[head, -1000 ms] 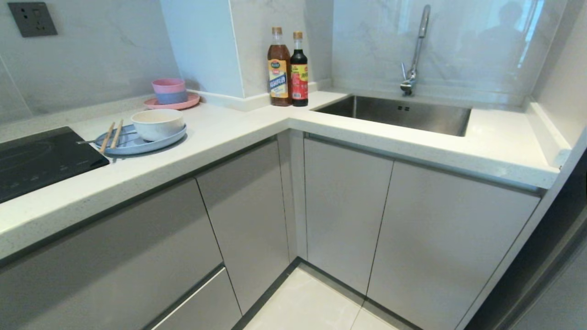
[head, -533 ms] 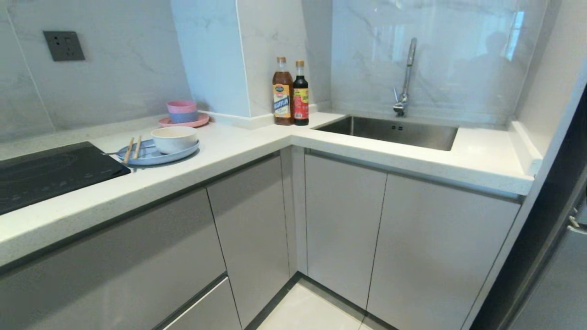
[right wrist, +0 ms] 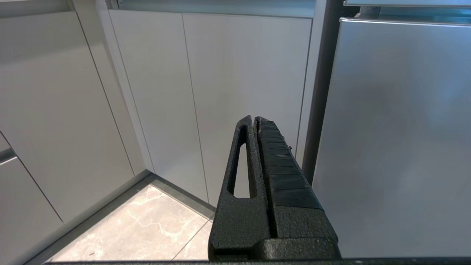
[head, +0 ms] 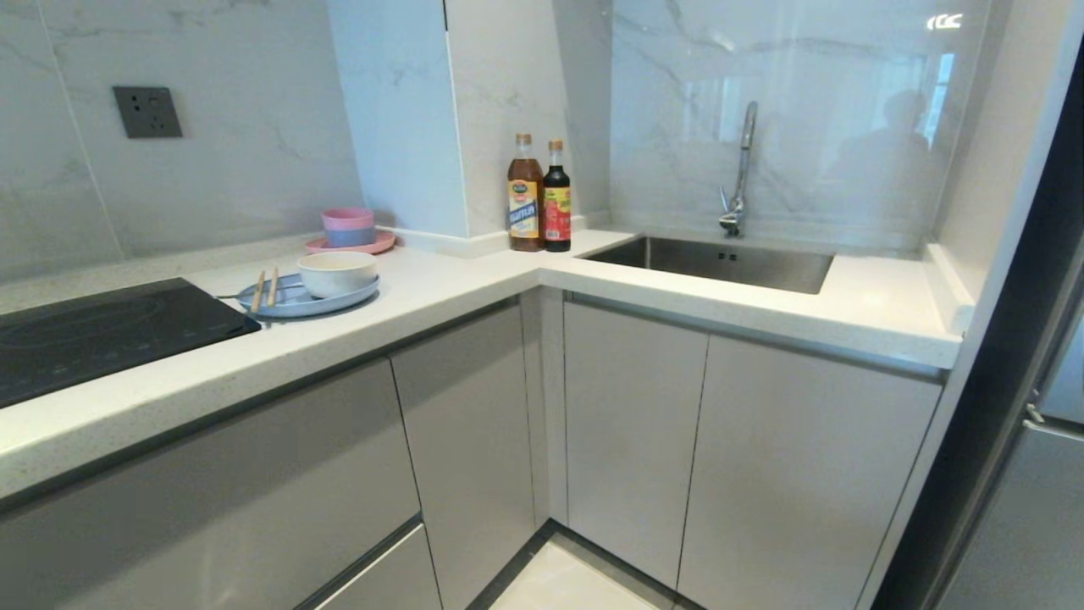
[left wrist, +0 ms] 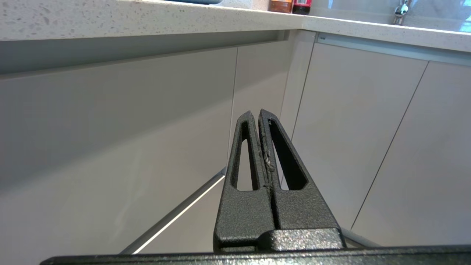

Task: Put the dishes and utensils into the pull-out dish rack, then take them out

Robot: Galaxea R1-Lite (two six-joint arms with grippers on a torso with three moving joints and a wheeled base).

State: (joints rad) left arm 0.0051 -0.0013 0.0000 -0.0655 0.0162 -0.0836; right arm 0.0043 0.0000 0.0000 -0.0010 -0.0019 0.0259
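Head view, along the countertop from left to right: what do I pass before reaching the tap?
Black cooktop → chopsticks on the light-blue plate → cream bowl → brown bottle → dark bottle → sink → tap.

On the counter: one light-blue plate (head: 292, 303), one cream-white bowl (head: 337, 273) set on it, two wooden chopsticks (head: 264, 289) lying side by side across it, one silver utensil (head: 230, 296) (only its handle shows, poking off the rim toward the hob). Behind: one pink plate (head: 351, 246), one pink-and-blue cup (head: 348, 227). By the corner pillar: two bottles (head: 539, 196). Further: one sink (head: 720, 263), one tap (head: 737, 174), one hob (head: 93, 330), one wall socket (head: 148, 112). Below the counter: two grippers, left gripper (left wrist: 256, 117) and right gripper (right wrist: 254, 122), each with fingers pressed together.
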